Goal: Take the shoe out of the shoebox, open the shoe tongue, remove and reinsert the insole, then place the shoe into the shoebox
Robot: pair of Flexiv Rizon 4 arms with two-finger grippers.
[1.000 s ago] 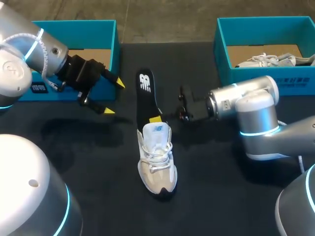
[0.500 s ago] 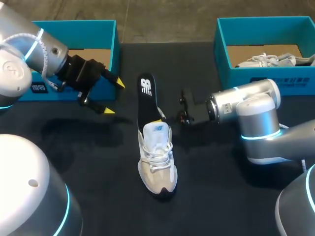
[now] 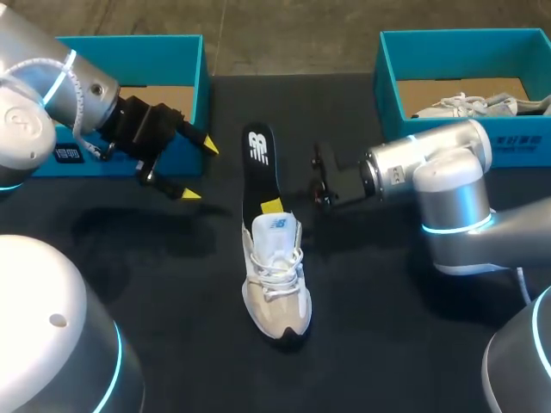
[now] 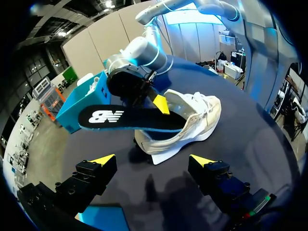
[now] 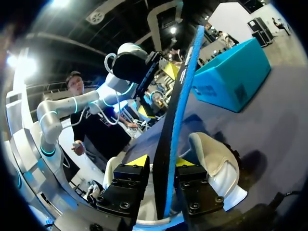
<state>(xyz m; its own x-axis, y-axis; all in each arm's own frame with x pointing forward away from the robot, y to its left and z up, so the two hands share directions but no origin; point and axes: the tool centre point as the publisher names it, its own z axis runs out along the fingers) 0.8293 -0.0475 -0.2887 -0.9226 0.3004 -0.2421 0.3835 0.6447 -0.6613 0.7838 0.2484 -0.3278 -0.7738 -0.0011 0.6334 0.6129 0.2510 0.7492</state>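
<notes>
Two tools, different states. The right tool (image 3: pixel 271 206) is clamped on the black insole (image 3: pixel 258 163). In the right wrist view the insole (image 5: pixel 168 144) stands edge-on between that tool's fingers (image 5: pixel 138 160), and both yellow tips press its faces.

- **Insole:** the toe end is tucked into the opening of the white sneaker (image 3: pixel 275 280). The heel end, with the white logo, sticks out past the sneaker's heel toward the far side of the worktop (image 3: pixel 387 327). In the left wrist view the insole (image 4: pixel 125 119) is lifted clear of the surface and roughly level, with the right tool's yellow tip against it just beside the sneaker (image 4: pixel 192 118) collar.
- **Sneaker:** it sits upright on its sole in the middle of the worktop, between the two boxes and outside both. The toe points at the near edge, the laces are in, and the tongue label is visible.
- **Left tool:** the left tool (image 3: pixel 200 169) has its jaws spread wide with nothing between the fingers. It hangs just in front of the near wall of the left shoebox (image 3: pixel 129 43), off to the left of the insole and not touching it. In its own wrist view the left tool (image 4: pixel 152 160) has the sneaker and insole ahead of the tips, well apart.
- **Right shoebox:** the right shoebox (image 3: pixel 465 39) has a second white sneaker (image 3: pixel 465 105) lying inside.
- **Right arm:** it comes in from the right, with the wrist about level with the sneaker's heel.
</notes>
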